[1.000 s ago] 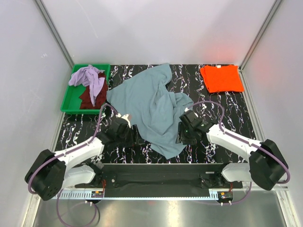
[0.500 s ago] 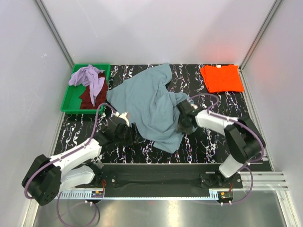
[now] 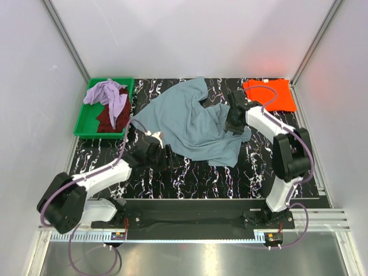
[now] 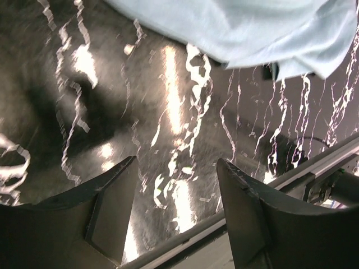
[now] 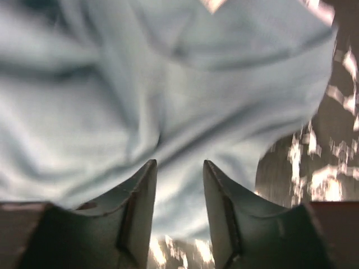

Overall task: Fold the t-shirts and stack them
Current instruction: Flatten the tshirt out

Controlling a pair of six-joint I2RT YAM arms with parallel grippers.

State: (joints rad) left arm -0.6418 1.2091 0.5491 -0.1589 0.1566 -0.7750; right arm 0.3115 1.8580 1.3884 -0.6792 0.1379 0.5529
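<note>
Top external view: the blue shirt [image 3: 190, 123] lies unfolded and rumpled across the middle of the desk [image 3: 201, 184]. One corner reaches toward the far edge and its lower hem points toward the arms. The orange shirt [image 3: 270, 95] lies folded flat at the far right corner, near the blue shirt's right edge. The lavender shirt [image 3: 106, 92] and the maroon shirt [image 3: 106, 119] lie bunched together in the tray [image 3: 82, 125] at the far left.

Handling, as judged:
- The blue shirt is light, limp cloth with no stiffness. It will sag from any single hold and carry its creases along.
- The desk looks glossy, so expect the cloth to slide when pulled, not flatten.
- Take hold at a hem corner or a shoulder seam, one per pincer, and pinch through both layers. A hold in the middle of the panel only gathers a bunch.

Right pincer [image 3: 234, 122]: it sits on the blue shirt's right edge, between that shirt and the orange one. In the right wrist view the right pincer [image 5: 178, 165] has its jaws partway apart, and blue cloth [image 5: 168, 84] fills the view beyond them. It cannot be told whether a fold is pinched.

Left pincer [image 3: 167, 156]: it sits low over bare desk, near the shirt's near-left hem but apart from it. In the left wrist view the left pincer [image 4: 176, 162] stands wide with nothing between its jaws. The hem [image 4: 252, 28] lies beyond the tips.
</note>
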